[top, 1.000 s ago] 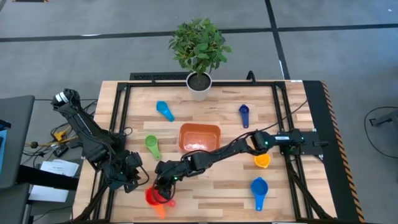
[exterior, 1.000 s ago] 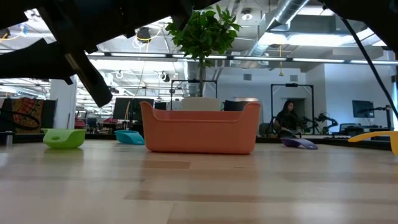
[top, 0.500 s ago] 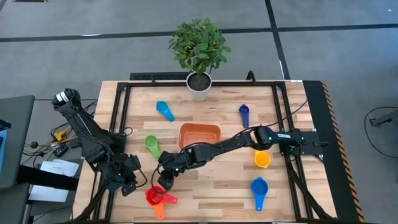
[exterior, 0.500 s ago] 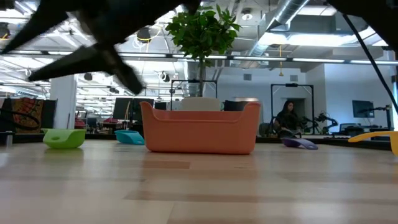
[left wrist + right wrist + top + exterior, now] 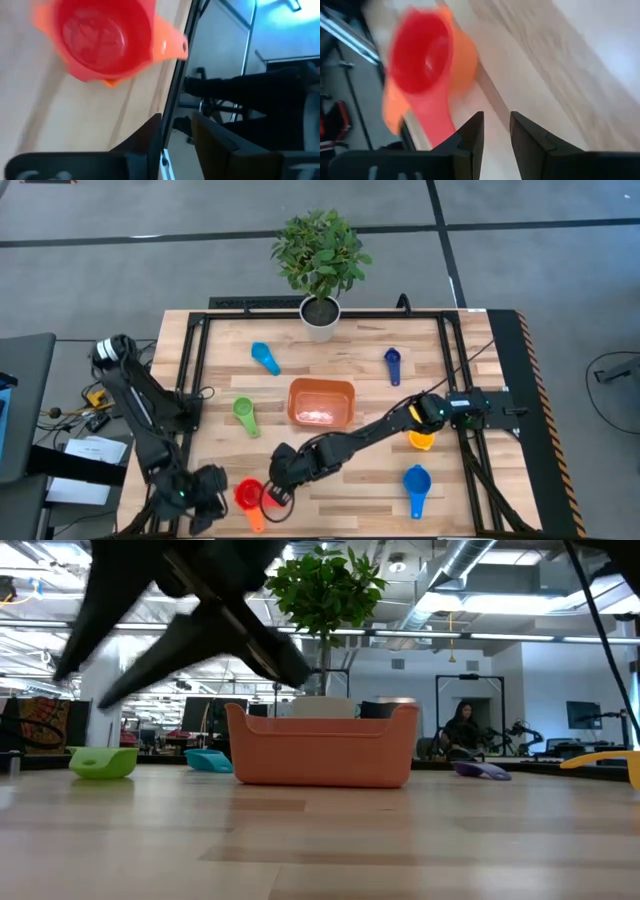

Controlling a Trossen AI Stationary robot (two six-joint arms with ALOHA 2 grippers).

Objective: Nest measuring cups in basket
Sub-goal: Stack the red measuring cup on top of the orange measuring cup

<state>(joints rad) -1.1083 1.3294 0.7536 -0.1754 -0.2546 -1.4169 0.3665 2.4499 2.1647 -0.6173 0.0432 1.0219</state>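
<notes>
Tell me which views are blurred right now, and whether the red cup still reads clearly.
Low view: dark arm smeared across the top; basket sharp. Both wrist views: red cup soft but recognisable, nested in the orange cup. High view: sharp.

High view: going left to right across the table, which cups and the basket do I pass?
Green cup → light blue cup → basket → navy cup → blue cup → yellow cup. The red and orange pair at the near edge overlaps the green cup's column, so I leave it out.

Open-plan robotics lab: exposed ceiling ducts (image 5: 470,565), distant workstations, seated person (image 5: 462,730).
</notes>
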